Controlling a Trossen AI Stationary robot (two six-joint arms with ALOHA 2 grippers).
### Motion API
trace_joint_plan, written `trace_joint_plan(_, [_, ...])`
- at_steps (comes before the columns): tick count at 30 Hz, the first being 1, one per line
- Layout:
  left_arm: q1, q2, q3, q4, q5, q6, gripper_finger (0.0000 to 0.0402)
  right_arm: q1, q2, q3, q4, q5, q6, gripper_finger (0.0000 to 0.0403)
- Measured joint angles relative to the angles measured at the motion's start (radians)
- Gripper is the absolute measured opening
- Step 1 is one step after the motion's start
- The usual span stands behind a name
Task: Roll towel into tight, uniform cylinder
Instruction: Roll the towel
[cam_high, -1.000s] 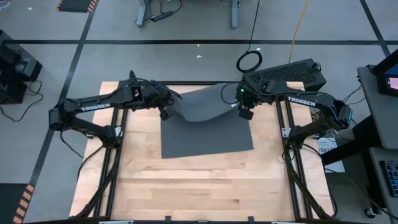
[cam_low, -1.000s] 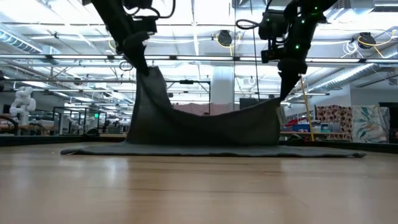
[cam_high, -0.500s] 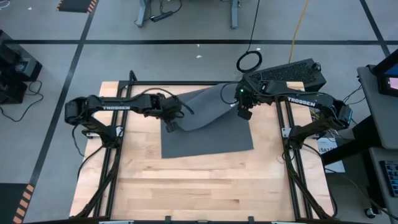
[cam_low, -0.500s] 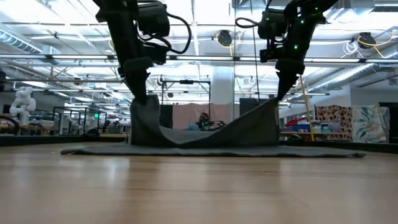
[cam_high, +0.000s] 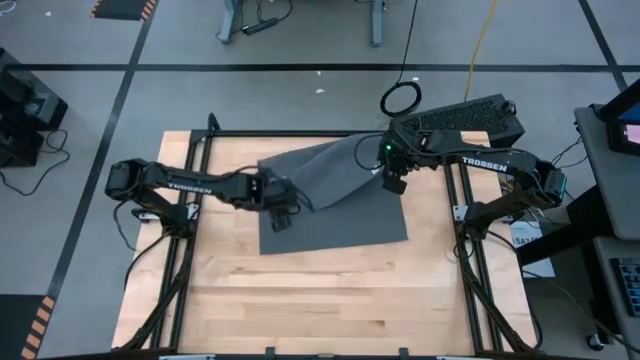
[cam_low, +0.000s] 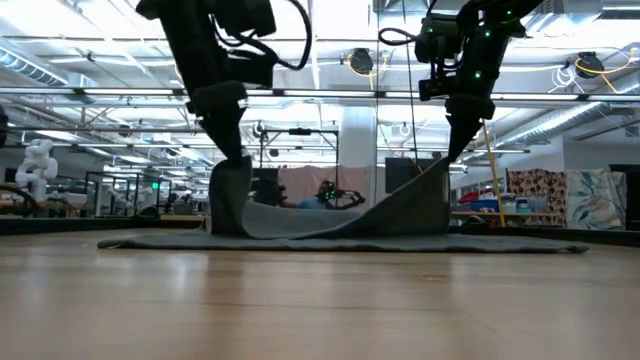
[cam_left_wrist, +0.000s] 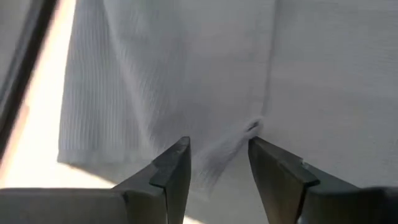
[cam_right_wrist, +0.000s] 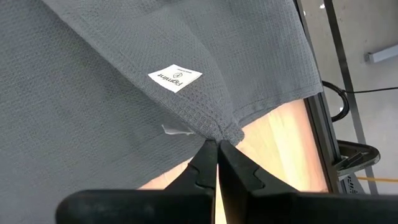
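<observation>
Overhead looking down, low level across table, wrists near towel (cam_high: 335, 195)

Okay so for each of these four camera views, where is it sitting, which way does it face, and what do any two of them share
High view: overhead, straight down on the table; both arms, towel.
Low view: table height, level toward the room; both arms drop in.
Left wrist view: on the left arm, over cloth; left gripper open.
Right wrist view: on the right arm; right gripper pinching a towel corner by the white tag.
Shared: high and low both show the right-held corner raised.

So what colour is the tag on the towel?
White, with small dark print; the tag on the towel shows best in the right wrist view.
</observation>
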Motion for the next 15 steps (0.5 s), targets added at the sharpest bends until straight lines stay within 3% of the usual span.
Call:
trace_joint_plan(4, [-0.059,0.0,-0.069,0.092,-0.03,0.038,0.0166,0.0,0.0,0.0,0.0,0.0,-0.006,0.0])
trace_joint_plan(8, [-0.103,0.0,-0.132,0.179,-0.144,0.05,0.0155,0.0,0.0,0.0,0.0,0.0,-0.009,0.0])
trace_joint_plan(15, [-0.141,0.0,-0.161,0.195,-0.193,0.095,0.0069,0.0,0.0,0.0,0.0,0.0,-0.009,0.0])
